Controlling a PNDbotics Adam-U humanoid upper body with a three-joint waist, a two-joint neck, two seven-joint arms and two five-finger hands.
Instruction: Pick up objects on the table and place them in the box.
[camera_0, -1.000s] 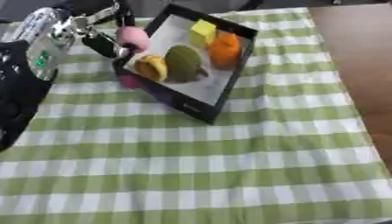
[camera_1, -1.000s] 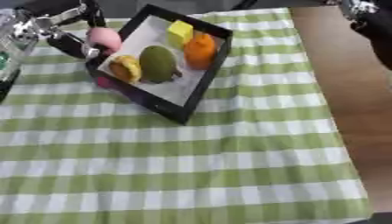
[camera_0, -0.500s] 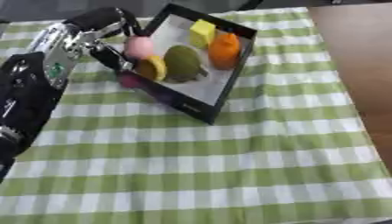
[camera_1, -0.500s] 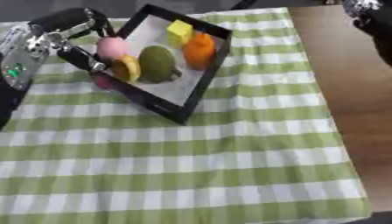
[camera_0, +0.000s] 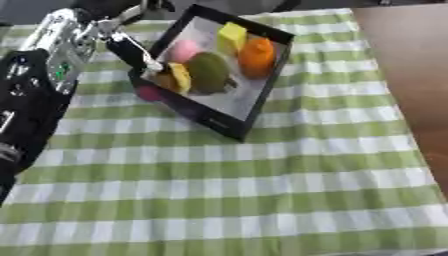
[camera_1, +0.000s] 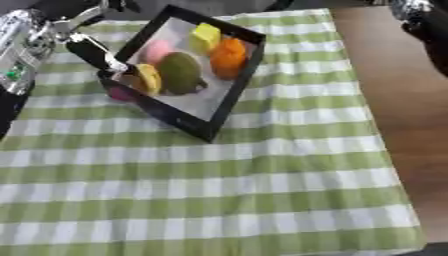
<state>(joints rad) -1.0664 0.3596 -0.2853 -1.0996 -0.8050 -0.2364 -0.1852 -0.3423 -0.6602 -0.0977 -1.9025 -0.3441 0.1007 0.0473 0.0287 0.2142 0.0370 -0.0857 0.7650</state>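
Five items (camera_0: 208, 71) in black square box (camera_0: 250, 109) | checked cloth (camera_0: 262, 190) | left hand (camera_0: 131, 47) fingers straight

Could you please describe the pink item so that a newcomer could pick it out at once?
Find the black box on the green checked cloth. Inside, near its far left wall, lies the pink item, beside the left hand. It is the only pink, rounded piece; its neighbours are yellow, green and orange.
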